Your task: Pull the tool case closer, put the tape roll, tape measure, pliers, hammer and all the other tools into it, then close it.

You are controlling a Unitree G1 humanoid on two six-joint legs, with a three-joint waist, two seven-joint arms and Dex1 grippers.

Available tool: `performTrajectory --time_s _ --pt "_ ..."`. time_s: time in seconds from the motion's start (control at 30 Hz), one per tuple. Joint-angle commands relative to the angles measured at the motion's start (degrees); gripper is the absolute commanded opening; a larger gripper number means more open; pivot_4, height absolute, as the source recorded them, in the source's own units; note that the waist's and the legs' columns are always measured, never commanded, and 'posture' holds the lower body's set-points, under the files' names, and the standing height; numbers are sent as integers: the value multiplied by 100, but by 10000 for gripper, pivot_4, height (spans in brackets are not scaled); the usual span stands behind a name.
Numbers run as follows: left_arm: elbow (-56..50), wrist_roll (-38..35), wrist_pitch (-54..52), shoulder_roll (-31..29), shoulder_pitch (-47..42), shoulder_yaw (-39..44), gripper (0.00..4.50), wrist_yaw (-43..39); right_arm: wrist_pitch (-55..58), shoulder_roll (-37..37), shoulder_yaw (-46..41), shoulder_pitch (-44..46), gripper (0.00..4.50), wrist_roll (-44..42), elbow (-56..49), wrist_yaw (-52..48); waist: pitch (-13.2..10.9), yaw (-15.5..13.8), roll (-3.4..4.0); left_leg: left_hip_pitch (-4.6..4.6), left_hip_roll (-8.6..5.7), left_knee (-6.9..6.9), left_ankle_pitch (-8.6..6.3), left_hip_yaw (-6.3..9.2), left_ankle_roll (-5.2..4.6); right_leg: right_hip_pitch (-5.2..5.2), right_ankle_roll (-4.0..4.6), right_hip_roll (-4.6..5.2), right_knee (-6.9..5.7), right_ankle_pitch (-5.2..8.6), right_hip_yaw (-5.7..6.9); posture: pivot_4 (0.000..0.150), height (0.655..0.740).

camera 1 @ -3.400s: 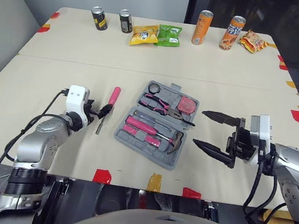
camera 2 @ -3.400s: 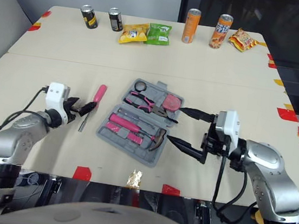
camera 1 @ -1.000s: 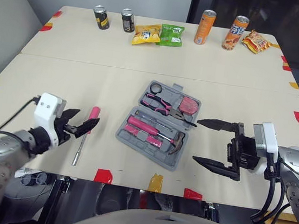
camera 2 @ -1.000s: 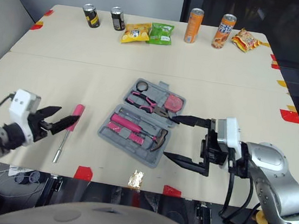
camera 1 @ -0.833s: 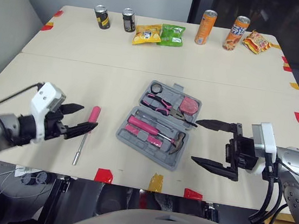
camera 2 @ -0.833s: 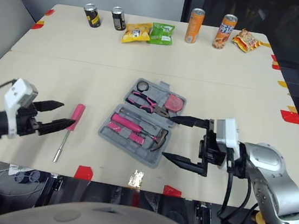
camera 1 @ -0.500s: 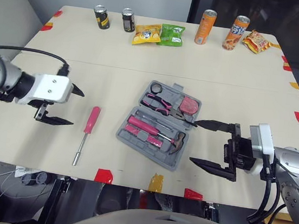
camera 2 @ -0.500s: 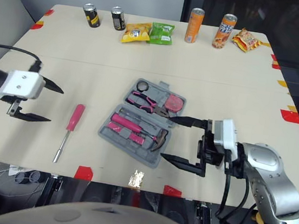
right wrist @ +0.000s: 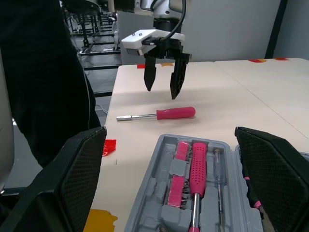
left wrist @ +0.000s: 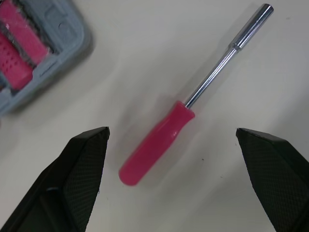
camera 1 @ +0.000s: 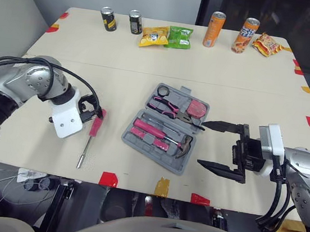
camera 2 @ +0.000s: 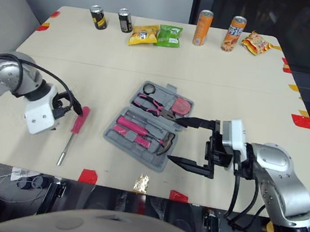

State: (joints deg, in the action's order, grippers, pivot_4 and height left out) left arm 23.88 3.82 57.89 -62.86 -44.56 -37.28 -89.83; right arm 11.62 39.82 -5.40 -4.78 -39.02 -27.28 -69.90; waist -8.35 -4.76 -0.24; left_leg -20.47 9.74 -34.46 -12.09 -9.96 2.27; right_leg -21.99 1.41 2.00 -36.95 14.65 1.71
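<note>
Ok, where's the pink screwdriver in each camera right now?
Left eye: pink screwdriver lying left of the grey tool case.
Right eye: same spot, left of the case.
Left wrist: between the left hand's open fingers, case corner nearby.
Right wrist: beyond the case, under the left hand.
Shared landmark: the grey tool case.

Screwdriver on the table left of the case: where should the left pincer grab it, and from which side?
Take the screwdriver by its pink handle, straight down from above, fingers across its width. It lies flat on the table, apart from the case, and the handle is thicker than the thin steel shaft. The open left pincer hangs over it.
</note>
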Motion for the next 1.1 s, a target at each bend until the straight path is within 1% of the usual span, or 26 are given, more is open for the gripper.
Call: performTrajectory --time_s 0.03,0.17,0.27,0.5,0.6,0.63,0.7,0.8,0.9,0.93,0.97,1.03,1.07,1.1 --pt "460 453 606 266 -210 -175 44439 -130 40 85 -89 60 45000 -151 -85 -68 0 -23 -1 0 2 -4 0 0 1 -5 2 -1 -7 1 0 1500 7400" --pt "956 912 1101 534 -331 -292 44439 134 76 111 -122 64 45000 -176 -94 -80 0 -45 -2 -7 4 -9 0 -1 5 -14 4 -3 -18 3 -2 1500 7400" --pt "1392 1533 1434 816 -512 -302 44439 521 98 123 -151 51 45000 -180 -109 -68 1 -63 -2 -13 6 -19 0 -1 6 -19 2 -4 -19 2 -2 1500 7400" --pt "1968 2655 1694 1290 -713 -337 44439 1470 125 132 -199 -25 45000 -183 -195 14 1 -66 -3 -42 7 -44 0 3 6 -27 -9 -1 -19 -4 -1 1500 7400" --pt "2164 3027 1774 1369 -747 -428 36929 1790 125 153 -224 -50 45000 -181 -210 31 3 -59 1 -46 7 -47 0 3 6 -30 -12 -1 -21 -6 -1 1500 7400" --pt "2228 3123 1755 1389 -756 -458 32787 1863 125 158 -231 -55 45000 -181 -214 36 7 -64 5 -45 7 -47 0 3 6 -29 -13 -1 -24 -7 -2 1500 7400" --pt "2310 3287 1696 1412 -779 -486 26148 1996 124 166 -233 -60 45000 -180 -222 44 21 -73 24 -43 7 -47 0 4 6 -28 -13 0 -26 -7 -1 1500 7400" --pt "2355 3206 1603 1365 -780 -489 15238 1998 122 183 -230 -65 45000 -184 -232 50 34 -98 43 -42 5 -47 0 3 5 -27 -13 4 -27 -7 -1 1500 7400" --pt "2319 2863 1499 1143 -742 -431 5564 1806 110 202 -209 -49 45000 -172 -206 35 34 -102 42 -43 2 -47 0 3 5 -28 -13 6 -27 -7 -1 1500 7400" --pt "2266 2673 1440 1027 -701 -412 4204 1694 98 203 -196 -46 45000 -161 -192 28 32 -100 40 -45 3 -47 0 3 5 -29 -13 6 -27 -7 0 1500 7400" --pt "2162 2417 1351 868 -628 -379 4212 1562 88 201 -179 -34 45000 -146 -173 21 30 -97 36 -46 4 -47 0 4 5 -31 -13 6 -27 -7 1 1500 7400" --pt "1762 1578 879 466 -299 -294 4212 1106 73 191 -148 -11 45000 -124 -153 16 28 -37 32 -56 6 -47 0 2 6 -47 -13 3 -28 -7 0 1500 7400" --pt "1472 1141 524 208 -68 -224 4212 865 67 180 -130 10 45000 -116 -149 23 28 -21 32 -61 7 -46 -1 -2 8 -59 -20 2 -32 -11 -5 1500 7400" --pt "1038 572 -159 -113 296 -79 4212 555 54 168 -116 26 45000 -110 -144 23 28 3 32 -65 7 -45 -1 -7 10 -71 -26 2 -38 -14 -9 1500 7400"
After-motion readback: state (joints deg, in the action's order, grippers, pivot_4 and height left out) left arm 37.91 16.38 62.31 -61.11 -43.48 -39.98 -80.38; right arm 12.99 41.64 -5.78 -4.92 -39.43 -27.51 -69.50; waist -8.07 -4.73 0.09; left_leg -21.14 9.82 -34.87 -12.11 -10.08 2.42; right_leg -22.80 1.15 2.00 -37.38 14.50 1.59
